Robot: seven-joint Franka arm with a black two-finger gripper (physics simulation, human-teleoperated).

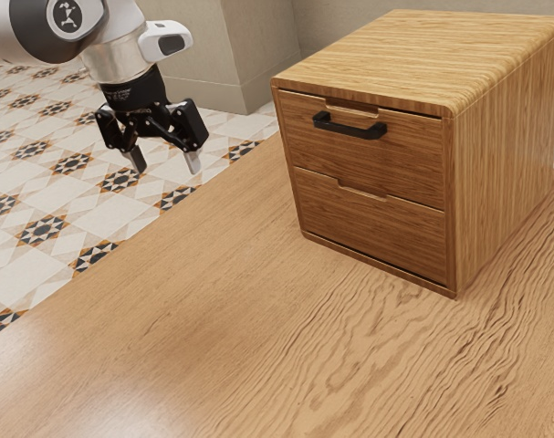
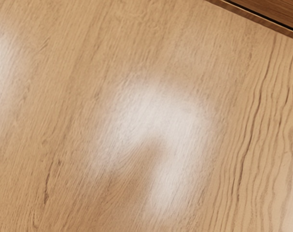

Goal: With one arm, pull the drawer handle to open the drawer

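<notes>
Now one spread claw (image 1: 165, 164) hangs well apart from two drawers (image 1: 386, 173), one handle (image 1: 350, 127).

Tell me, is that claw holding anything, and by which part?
Nothing. The gripper hangs open and empty, well apart from the black drawer handle.

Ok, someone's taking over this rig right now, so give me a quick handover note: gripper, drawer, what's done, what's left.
Gripper: open, holding nothing, in the air above the table, well off to the exterior view's left of the cabinet.
Top drawer: shut, with its black handle untouched.
Done: no step of the pull yet.
Left: bring the gripper to the handle, close on it, pull the drawer open.
</notes>
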